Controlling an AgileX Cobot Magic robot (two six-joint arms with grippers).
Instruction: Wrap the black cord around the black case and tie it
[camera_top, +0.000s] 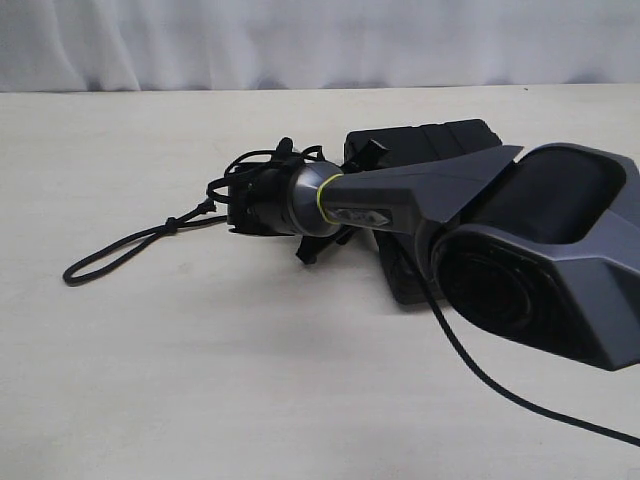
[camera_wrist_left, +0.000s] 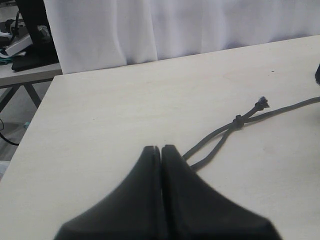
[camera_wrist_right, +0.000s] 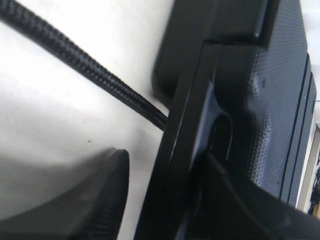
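Black cord trails in a long loop across the pale table, not wrapped around anything as far as the views show. The black case sits on the table, partly hidden beneath the bulky right arm that reaches over it from the right of the exterior view. The right gripper stands with its jaws apart, straddling one edge of the case; a sliver of bare table shows between one finger and the case wall, so nothing is clamped yet. The left gripper, unseen by the exterior camera, hangs above the table with its jaws pressed together on nothing visible, the loop's end hidden behind them. A braided black strand (most likely the cord, seen very close) runs under the case edge near the right fingers. Smaller still, the knot joins the loop's two strands, and the frayed end sticks out just past it. The risk from here: jaws closing on that edge could pinch the strand or nudge the case off it, and the loose loop, held by nothing, could drag or snag as the case moves.
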